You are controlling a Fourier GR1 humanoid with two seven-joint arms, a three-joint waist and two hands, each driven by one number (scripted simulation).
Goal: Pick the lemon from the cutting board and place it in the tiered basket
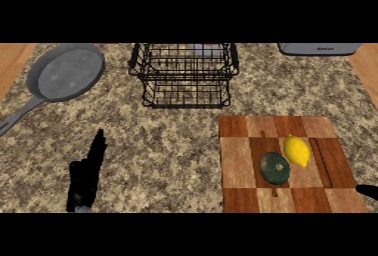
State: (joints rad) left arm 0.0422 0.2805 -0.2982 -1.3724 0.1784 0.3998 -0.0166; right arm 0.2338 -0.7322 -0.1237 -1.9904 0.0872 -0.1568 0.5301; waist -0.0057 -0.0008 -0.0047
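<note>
Lemon (297,150) lies on cutting board (286,162) at right, touching a dark green squash (275,168) on its left. Tiered basket (184,75) stands at far centre, open granite surface (170,135) between. Left robot hand (87,175) at lower left, fingers straight, holding nothing. Right robot hand (367,190) barely shows at right edge; fingers can't be made out. Pan (63,75) far left.

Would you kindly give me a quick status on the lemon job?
Left hand open, resting low left. Right hand barely in view. Lemon on cutting board, touching dark green squash. Tiered basket unobstructed.
</note>
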